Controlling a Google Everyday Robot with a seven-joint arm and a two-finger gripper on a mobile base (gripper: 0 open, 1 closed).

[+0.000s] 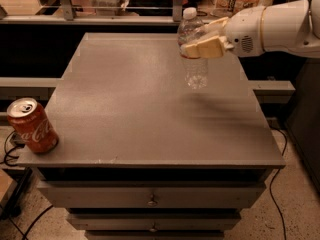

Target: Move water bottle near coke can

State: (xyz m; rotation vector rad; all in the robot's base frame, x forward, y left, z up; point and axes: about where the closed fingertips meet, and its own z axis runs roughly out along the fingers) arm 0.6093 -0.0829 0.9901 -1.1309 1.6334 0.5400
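The water bottle is a clear ribbed plastic bottle with a white cap. It hangs upright in the air above the right part of the grey tabletop. My gripper comes in from the right on a white arm and is shut on the bottle's upper body, its tan fingers wrapped around it. The coke can, red with white script and a silver top, stands upright at the front left corner of the table, far from the bottle.
The grey table has drawers under its front edge. A rail and dark shelf run behind the table. Cables lie on the floor at the left and right.
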